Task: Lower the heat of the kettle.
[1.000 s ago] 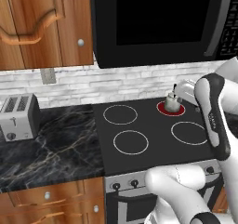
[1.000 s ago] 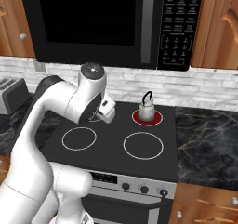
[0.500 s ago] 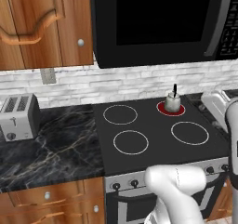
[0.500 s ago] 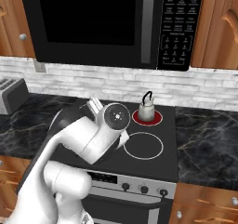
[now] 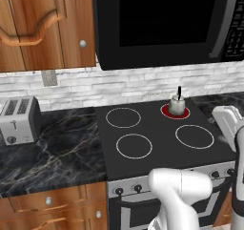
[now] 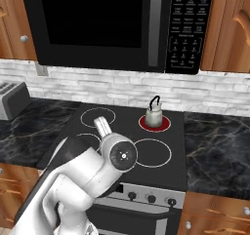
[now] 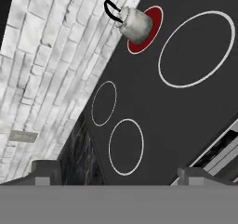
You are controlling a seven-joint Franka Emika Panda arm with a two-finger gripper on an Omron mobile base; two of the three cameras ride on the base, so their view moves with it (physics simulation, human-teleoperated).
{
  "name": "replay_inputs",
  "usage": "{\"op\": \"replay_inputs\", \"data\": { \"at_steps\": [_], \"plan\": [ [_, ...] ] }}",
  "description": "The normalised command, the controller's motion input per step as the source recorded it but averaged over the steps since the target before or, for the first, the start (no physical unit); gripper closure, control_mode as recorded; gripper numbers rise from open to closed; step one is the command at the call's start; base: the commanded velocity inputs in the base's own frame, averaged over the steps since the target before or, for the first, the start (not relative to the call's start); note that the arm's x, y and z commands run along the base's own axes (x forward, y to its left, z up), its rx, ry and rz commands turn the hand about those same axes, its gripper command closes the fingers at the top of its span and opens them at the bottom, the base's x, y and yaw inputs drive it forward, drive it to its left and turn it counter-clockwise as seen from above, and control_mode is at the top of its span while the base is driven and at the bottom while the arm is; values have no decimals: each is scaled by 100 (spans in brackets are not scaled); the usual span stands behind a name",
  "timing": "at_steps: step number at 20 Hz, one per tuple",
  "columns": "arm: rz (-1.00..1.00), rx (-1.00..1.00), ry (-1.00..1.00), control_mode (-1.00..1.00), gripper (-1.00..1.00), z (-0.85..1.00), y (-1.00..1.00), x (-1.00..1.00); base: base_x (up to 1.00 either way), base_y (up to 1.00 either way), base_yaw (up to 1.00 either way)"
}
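Black glass cooktop (image 5: 157, 152) under a black microwave (image 6: 107, 27), rear right burner (image 6: 156, 122) glowing red.
The small silvery-grey metal kettle (image 6: 154, 114) sits on that burner. Gripper (image 7: 118, 174) fingertips apparently wide, empty; approaching the front knobs (image 6: 151, 198), it could turn the wrong one.

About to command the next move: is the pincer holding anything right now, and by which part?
Nothing is held. In the hand view the pincer has its fingertips spread with only stovetop between them; the kettle sits apart on the red burner.
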Motion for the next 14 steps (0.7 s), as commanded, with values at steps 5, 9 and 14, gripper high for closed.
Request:
{"op": "replay_inputs", "data": {
  "at_steps": [5,9,14],
  "plan": [
    [0,11,0,-100,-100,-23,-32,-42,0,0,0],
    [0,8,0,-100,-100,-22,-29,-52,0,0,0],
    [0,0,0,-100,-100,-26,-10,-41,0,0,0]
  ]
}}
